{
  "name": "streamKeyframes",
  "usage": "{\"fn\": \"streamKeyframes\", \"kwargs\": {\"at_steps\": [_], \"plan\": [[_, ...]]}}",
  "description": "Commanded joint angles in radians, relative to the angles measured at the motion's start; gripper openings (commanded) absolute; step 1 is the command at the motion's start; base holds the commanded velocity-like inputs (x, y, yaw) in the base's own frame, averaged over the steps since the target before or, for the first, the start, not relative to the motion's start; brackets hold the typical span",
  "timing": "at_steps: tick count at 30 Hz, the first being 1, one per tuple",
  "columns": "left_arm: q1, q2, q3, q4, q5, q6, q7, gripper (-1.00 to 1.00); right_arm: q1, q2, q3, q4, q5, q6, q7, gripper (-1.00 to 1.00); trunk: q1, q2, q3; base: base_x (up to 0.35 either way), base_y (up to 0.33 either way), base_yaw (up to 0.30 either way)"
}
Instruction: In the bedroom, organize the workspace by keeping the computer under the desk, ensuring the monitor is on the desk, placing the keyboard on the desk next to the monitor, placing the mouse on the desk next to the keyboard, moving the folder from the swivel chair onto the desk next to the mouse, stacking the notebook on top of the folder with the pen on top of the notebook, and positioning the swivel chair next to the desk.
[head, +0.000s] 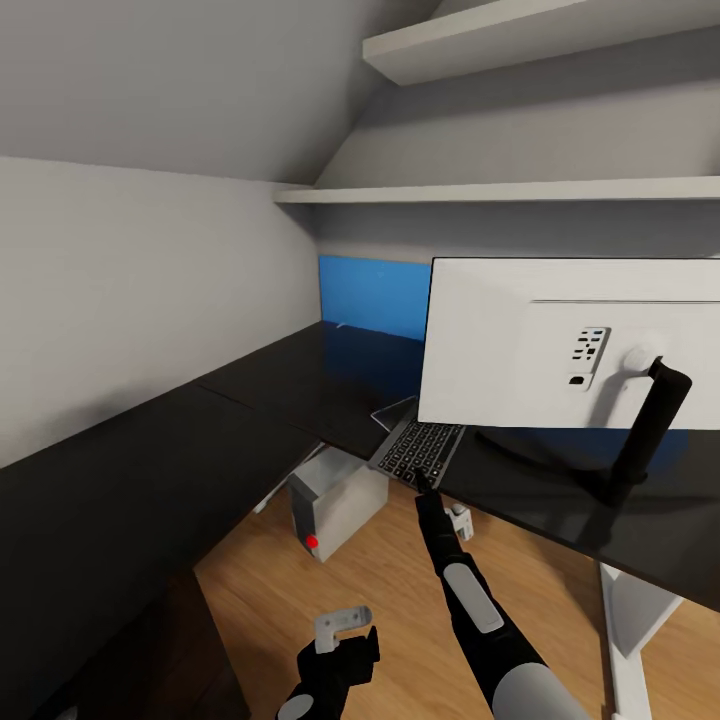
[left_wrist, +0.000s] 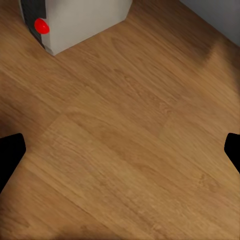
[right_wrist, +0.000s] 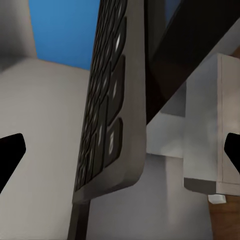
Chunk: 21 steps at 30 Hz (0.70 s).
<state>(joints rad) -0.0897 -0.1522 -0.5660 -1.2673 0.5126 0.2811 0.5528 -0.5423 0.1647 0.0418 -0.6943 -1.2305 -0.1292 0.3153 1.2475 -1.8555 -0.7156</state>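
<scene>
A light wooden plank floor (head: 380, 590) fills the lower middle of the head view and shows close up, grain running diagonally, in the left wrist view. Plain grey-white walls (head: 130, 300) meet at a corner under a sloped ceiling (head: 180, 80). Two white shelves are fixed high on the far wall, the upper shelf (head: 530, 40) above the lower shelf (head: 500, 192). A bright blue wall panel (head: 372, 296) sits below the lower shelf.

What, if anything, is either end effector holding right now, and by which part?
Nothing is held. The right end effector is open at the near edge of the keyboard, which overhangs the desk. The left end effector is open above the floor.
</scene>
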Motion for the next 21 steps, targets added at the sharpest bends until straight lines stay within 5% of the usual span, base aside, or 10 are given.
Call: {"fn": "streamKeyframes", "kwargs": {"at_steps": [1, 4, 5, 21], "plan": [[-0.001, 0.000, -0.002, -0.001, 0.006, 0.003, 0.007, 1.00, -0.001, -0.001, 0.004, 0.001, -0.011, -0.005, 0.004, 1.00, 0.000, 0.000, -0.001, 0.000, 0.000, 0.000], [-0.001, 0.000, -0.002, -0.001, 0.006, 0.003, 0.007, 1.00, -0.001, -0.001, 0.004, 0.001, -0.011, -0.005, 0.004, 1.00, 0.000, 0.000, -0.001, 0.000, 0.000, 0.000], [-0.001, 0.000, -0.002, -0.001, 0.006, 0.003, 0.007, 1.00, -0.001, -0.001, 0.004, 0.001, -0.011, -0.005, 0.004, -1.00, 0.000, 0.000, -0.001, 0.000, 0.000, 0.000], [-0.001, 0.000, -0.002, -0.001, 0.007, 0.003, 0.009, 1.00, -0.001, -0.002, 0.003, -0.001, -0.008, -0.006, 0.008, -1.00, 0.000, 0.000, -0.001, 0.000, 0.000, 0.000]]}}
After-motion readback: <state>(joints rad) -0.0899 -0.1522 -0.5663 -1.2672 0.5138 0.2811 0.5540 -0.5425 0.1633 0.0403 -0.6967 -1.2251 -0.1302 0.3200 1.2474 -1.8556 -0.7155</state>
